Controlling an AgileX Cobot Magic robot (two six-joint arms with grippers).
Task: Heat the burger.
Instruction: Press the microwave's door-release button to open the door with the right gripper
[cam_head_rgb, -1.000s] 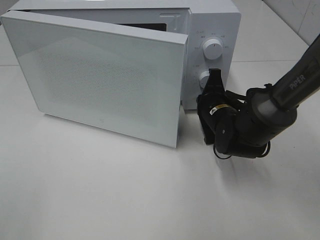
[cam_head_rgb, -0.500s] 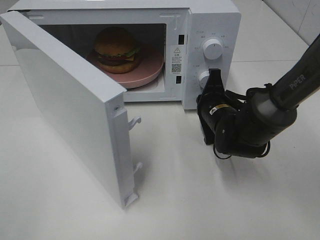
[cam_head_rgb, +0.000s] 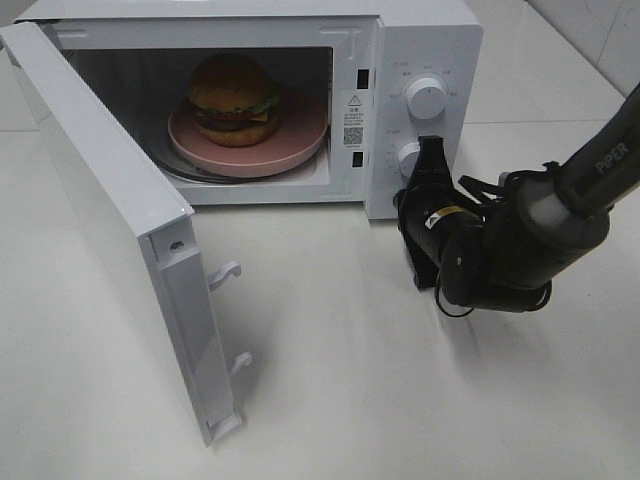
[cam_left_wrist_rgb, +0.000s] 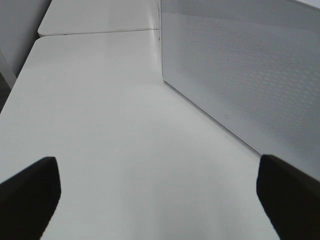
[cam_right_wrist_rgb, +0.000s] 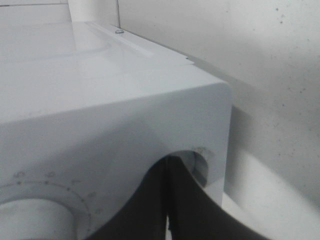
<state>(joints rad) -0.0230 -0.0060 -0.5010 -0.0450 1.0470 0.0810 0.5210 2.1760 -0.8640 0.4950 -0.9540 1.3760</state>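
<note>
Swinging wider than before, the door (cam_head_rgb: 110, 200) bares the burger (cam_head_rgb: 232, 98); the closed right claw (cam_head_rgb: 432, 150) sits at three o'clock of the lower knob (cam_head_rgb: 407, 157), left claw (cam_left_wrist_rgb: 157, 170) spread wide.

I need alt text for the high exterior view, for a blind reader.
A white microwave stands on a white table with its door swung wide open, showing a burger on a pink plate inside. The right gripper, shut, points at the lower knob of the control panel.
</note>
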